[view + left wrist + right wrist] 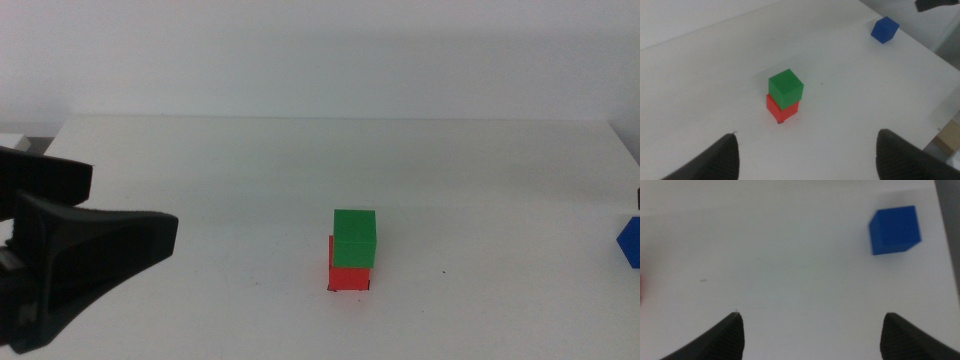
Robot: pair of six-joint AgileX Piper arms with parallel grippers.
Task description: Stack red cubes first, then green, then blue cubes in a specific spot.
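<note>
Claws, left (pixel 805 155) and right (pixel 812 335), gape wide, holding nothing; green cube (pixel 354 238) tops red cube (pixel 348 277).

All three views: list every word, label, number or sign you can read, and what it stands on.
None: no readable text in any view.
The green cube, red cube and blue cube have plain faces.
The table bears no writing, only tiny black corner marks at the stack's base.
</note>
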